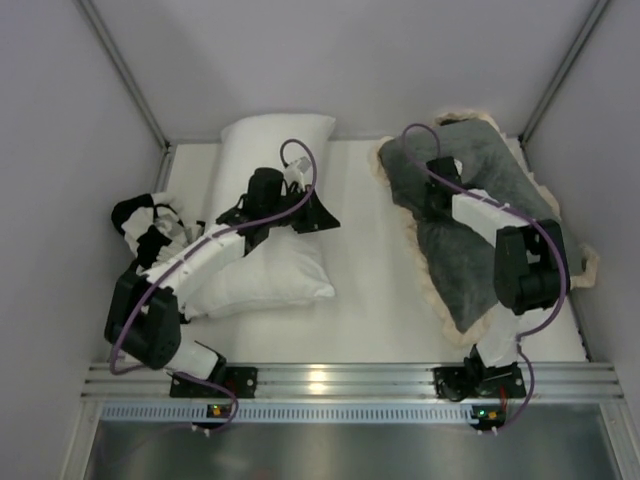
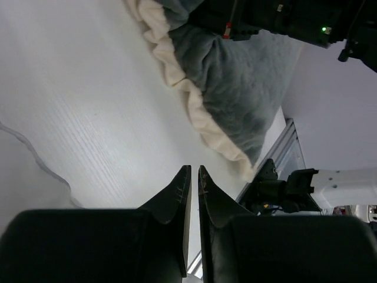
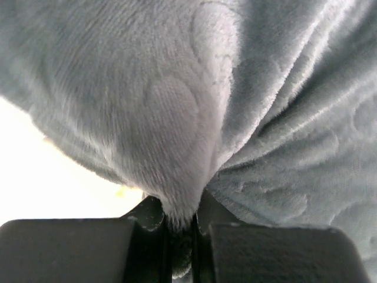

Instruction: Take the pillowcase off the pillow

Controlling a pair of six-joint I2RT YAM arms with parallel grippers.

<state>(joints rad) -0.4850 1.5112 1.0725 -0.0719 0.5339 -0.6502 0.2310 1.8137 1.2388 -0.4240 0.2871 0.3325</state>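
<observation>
Top external is showing pillowcase (image 1: 455, 275) and pillow (image 1: 275, 275) lying apart, so removal is looking done. Your right fingers (image 3: 215, 215) are pinching the pillowcase; left fingers (image 2: 177, 200) are closed, empty.

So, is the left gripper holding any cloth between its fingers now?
No: in the left wrist view the left gripper is shut with nothing between its fingers, and the white table shows beyond them.

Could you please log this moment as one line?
right gripper: shut on pillowcase | left gripper: shut, empty | pillowcase: right side of table
</observation>
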